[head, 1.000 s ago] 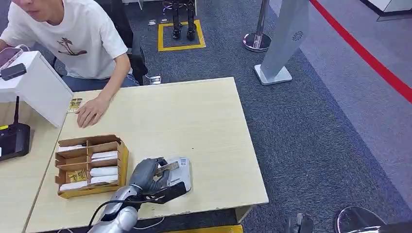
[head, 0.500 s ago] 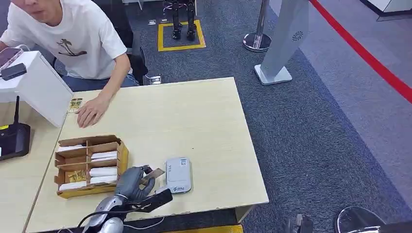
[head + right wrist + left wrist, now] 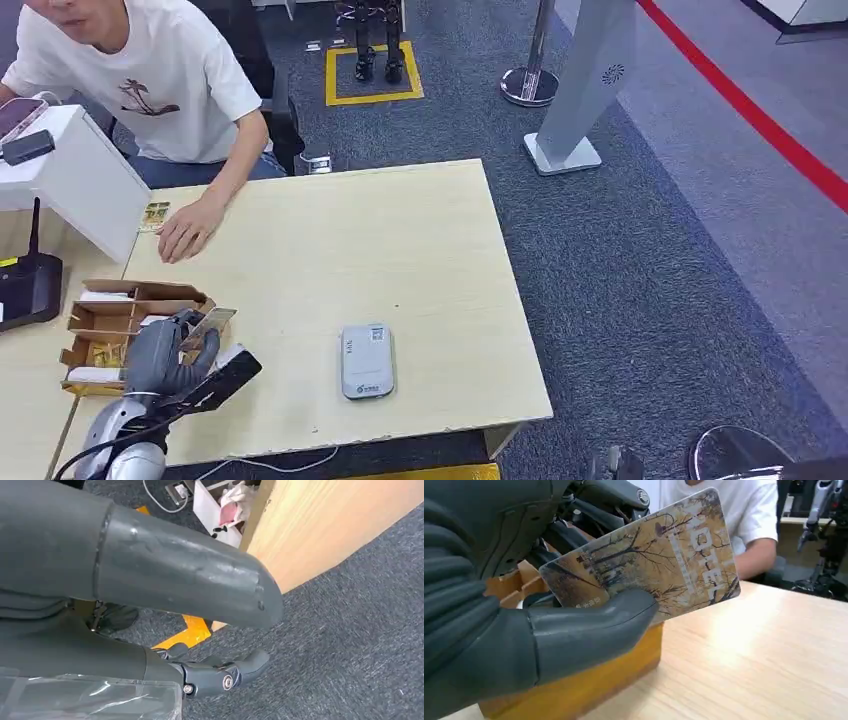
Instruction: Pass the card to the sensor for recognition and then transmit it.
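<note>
My left hand [image 3: 168,355] holds a card [image 3: 214,319] printed with bare trees and the word HOTEL [image 3: 659,565], pinched between thumb and fingers. It hovers over the near right part of the cardboard card box [image 3: 95,320] at the table's left. The grey card sensor [image 3: 366,360] lies flat on the table, well to the right of the hand. My right hand [image 3: 150,580] hangs beside the table over the carpet, fingers apart with nothing in them.
A person in a white shirt sits at the far left, a hand [image 3: 187,230] resting on the table next to a card [image 3: 155,214]. A white box [image 3: 75,175] and a black device [image 3: 28,285] stand at the left. The wooden table [image 3: 400,240] spreads right.
My left hand has carried the card leftward from over the sensor to above the card box. The sensor lies uncovered now. The person's hand has stayed put.
</note>
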You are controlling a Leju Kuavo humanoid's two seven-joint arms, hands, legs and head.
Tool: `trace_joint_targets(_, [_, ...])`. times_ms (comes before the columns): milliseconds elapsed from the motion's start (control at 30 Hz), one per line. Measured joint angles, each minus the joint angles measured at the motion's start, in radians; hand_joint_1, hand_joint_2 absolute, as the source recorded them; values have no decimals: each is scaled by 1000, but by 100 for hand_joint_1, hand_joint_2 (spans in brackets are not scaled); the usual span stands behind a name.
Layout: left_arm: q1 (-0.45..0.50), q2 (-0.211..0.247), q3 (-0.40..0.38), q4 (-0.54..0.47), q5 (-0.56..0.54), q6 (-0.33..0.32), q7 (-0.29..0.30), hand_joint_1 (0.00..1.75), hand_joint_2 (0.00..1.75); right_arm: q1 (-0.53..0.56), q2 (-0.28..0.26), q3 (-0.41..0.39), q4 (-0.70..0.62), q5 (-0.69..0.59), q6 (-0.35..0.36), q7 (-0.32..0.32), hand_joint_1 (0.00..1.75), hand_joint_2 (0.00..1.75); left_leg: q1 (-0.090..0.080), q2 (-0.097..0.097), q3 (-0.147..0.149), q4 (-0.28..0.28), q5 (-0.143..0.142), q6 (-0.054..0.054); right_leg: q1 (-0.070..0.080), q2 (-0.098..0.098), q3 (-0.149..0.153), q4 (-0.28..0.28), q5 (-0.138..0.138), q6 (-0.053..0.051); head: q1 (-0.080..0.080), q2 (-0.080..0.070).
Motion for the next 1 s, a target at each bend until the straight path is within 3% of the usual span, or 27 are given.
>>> trace_joint_targets(233, [7,15,57,-26,45,34,-3,175,175,0,2,0,1,16,-7,-1,0,0,0,0,0,0,0,0,0,0,0,0,0,0,0,0])
trace_joint_targets(433, [-8,58,250,-38,145,87,-55,175,175,-2,2,0,-6,22,-24,-3,0,0,0,0,1,0,0,0,0,1,0,0,0,0,0,0])
trace_joint_targets(700, [-5,45,434,-29,176,167,-105,175,175,0,-6,3,-41,42,-24,9,0,0,0,0,0,0,0,0,0,1,0,0,0,0,0,0])
trace_joint_targets(833, [-57,66,517,43,175,166,-112,175,175,-2,-10,13,-59,63,-26,22,0,0,0,0,0,0,0,0,0,-1,0,0,0,0,0,0])
trace_joint_targets(1000, [-196,106,541,178,141,156,-108,175,175,-25,-13,35,-75,76,-33,39,0,0,0,-1,0,0,2,-2,0,-1,0,0,2,-2,0,0])
